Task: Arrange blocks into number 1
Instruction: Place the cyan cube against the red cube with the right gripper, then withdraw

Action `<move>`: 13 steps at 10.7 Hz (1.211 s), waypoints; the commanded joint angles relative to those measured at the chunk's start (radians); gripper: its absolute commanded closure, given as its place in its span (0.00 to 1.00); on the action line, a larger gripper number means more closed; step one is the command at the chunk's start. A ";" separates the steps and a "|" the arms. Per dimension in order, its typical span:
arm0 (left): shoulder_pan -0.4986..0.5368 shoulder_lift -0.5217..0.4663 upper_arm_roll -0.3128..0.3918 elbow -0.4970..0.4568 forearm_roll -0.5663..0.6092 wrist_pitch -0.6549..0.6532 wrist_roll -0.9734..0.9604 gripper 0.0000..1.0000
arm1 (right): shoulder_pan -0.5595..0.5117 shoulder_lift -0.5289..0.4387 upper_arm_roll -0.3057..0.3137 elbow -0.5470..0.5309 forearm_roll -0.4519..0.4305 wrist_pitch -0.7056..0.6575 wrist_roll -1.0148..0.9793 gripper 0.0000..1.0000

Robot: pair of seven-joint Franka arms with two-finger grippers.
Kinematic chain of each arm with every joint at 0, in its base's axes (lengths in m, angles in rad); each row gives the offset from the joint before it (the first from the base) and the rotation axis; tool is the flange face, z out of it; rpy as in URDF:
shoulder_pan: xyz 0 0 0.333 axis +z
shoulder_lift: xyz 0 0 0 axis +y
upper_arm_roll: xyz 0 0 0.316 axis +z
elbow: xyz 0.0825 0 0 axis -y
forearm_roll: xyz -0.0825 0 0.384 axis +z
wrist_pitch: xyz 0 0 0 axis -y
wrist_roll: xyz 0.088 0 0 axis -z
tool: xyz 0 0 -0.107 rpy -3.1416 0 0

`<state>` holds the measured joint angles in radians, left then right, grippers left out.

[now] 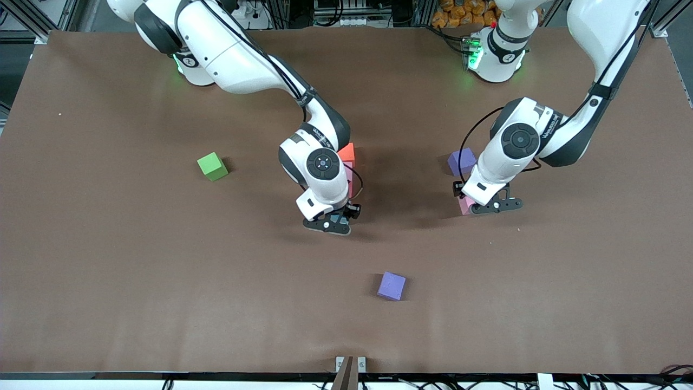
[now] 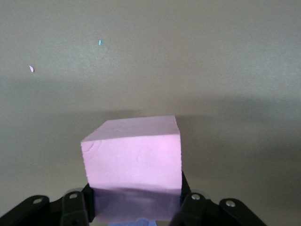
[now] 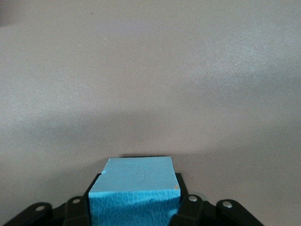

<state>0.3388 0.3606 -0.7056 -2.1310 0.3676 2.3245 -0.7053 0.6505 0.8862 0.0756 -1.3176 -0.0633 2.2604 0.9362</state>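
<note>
My right gripper (image 1: 331,222) is down at the table's middle, its fingers against both sides of a light blue block (image 3: 134,190) that rests on the table. No gap shows between them. Farther from the front camera, partly hidden by that wrist, lie an orange-red block (image 1: 347,152) and, touching it, a light pink block (image 1: 351,183). Toward the left arm's end, my left gripper (image 1: 491,206) is shut on the other light pink block (image 2: 134,162), low at the table. I cannot tell whether it touches the surface.
A purple cube (image 1: 462,161) lies just past the left gripper, toward the arm bases. Another purple cube (image 1: 391,285) lies nearer the front camera than the right gripper. A green cube (image 1: 212,166) sits toward the right arm's end of the brown table (image 1: 135,281).
</note>
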 commanded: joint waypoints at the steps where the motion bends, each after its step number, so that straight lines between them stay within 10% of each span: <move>1: 0.011 -0.026 -0.022 -0.006 -0.021 -0.028 -0.007 1.00 | 0.011 0.010 -0.011 0.023 0.000 0.001 0.013 0.00; 7: 0.011 -0.054 -0.055 0.000 -0.059 -0.049 -0.013 1.00 | -0.053 -0.035 -0.005 0.182 0.005 -0.234 -0.065 0.00; 13: 0.003 -0.049 -0.210 0.031 -0.095 -0.112 -0.198 1.00 | -0.216 -0.324 -0.010 0.175 0.014 -0.466 -0.255 0.00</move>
<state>0.3398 0.3336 -0.8575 -2.0984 0.2942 2.2480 -0.8322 0.4830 0.6516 0.0565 -1.0983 -0.0610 1.8583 0.7259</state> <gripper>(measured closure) 0.370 0.000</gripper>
